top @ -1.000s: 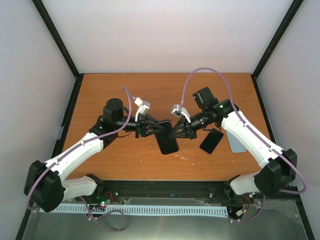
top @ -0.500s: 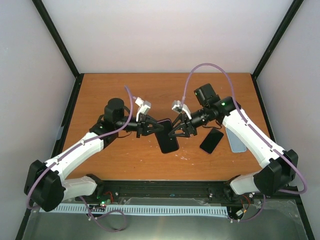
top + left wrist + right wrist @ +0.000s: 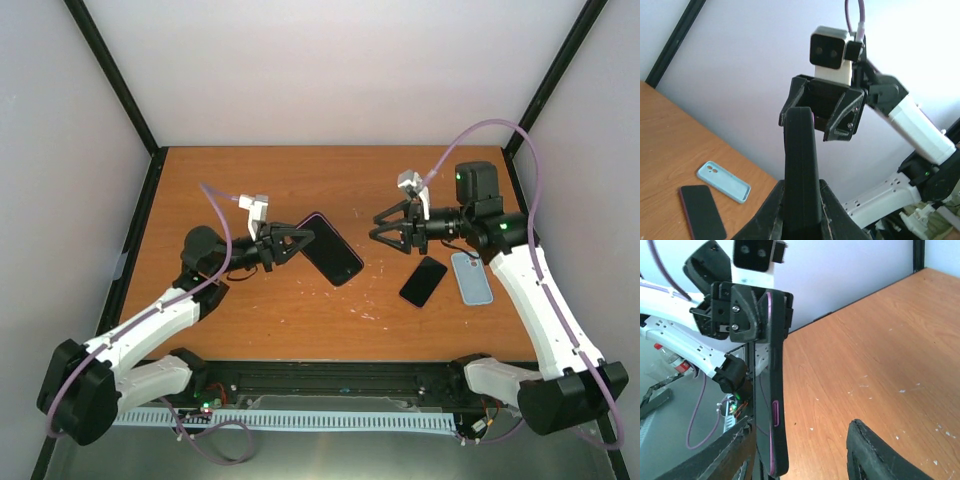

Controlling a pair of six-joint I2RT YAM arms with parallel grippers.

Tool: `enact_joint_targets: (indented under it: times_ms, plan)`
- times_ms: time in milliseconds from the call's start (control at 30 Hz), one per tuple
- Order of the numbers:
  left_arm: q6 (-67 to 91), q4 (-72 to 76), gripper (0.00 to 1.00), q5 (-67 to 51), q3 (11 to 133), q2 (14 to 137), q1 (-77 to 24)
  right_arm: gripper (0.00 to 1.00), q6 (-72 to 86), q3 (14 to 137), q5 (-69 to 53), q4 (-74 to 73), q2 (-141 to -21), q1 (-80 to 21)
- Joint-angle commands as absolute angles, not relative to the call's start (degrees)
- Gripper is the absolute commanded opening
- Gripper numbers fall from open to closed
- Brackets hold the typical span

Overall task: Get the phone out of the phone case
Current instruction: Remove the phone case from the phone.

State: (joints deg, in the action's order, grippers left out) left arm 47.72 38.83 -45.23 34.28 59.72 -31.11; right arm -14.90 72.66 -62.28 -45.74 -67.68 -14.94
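Observation:
A phone in a black case with purple trim [image 3: 329, 248] hangs tilted above the table, and my left gripper [image 3: 300, 240] is shut on its left end. The left wrist view shows the case edge-on [image 3: 801, 150], rising from between the left gripper's [image 3: 801, 187] fingers. My right gripper [image 3: 385, 228] stands open to the right of the cased phone and does not touch it. In the right wrist view the cased phone [image 3: 774, 390] stands ahead near the left finger of the right gripper [image 3: 800, 450], with nothing between the fingers.
A bare black phone [image 3: 423, 281] lies on the wooden table [image 3: 250, 180], right of centre. Beside it on the right lies an empty light-blue case [image 3: 471, 277]. Both also show in the left wrist view: the blue case [image 3: 722, 181] and the black phone [image 3: 702, 212].
My right gripper let go of the cased phone, opened and drew back to the right. My left arm pulled back left, carrying the cased phone higher and tilting it.

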Motion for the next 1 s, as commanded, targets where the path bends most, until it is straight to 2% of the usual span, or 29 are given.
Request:
enact_joint_targets:
  times_ms: [0, 100, 267, 433, 967]
  plan:
    - [57.2, 57.1, 0.00, -43.2, 34.0, 60.5, -30.8, 0.51, -6.6, 68.7, -68.3, -36.8, -65.1, -14.1]
    - [58.2, 59.4, 0.00, -42.7, 33.4, 60.3, -30.7, 0.45, -4.7, 65.9, -73.4, -35.8, -65.6, -14.1]
    - [59.6, 60.1, 0.00, -43.2, 34.5, 60.4, -30.5, 0.46, -0.8, 57.7, -78.7, -29.6, -63.4, -14.1]
    - [61.1, 61.5, 0.00, -43.9, 35.1, 61.2, -30.5, 0.42, -9.5, 59.6, -85.1, -38.6, -64.6, -14.1]
    - [63.9, 65.4, 0.00, -46.0, 35.4, 63.2, -30.5, 0.24, -9.2, 58.3, -83.4, -37.4, -64.2, -14.1]
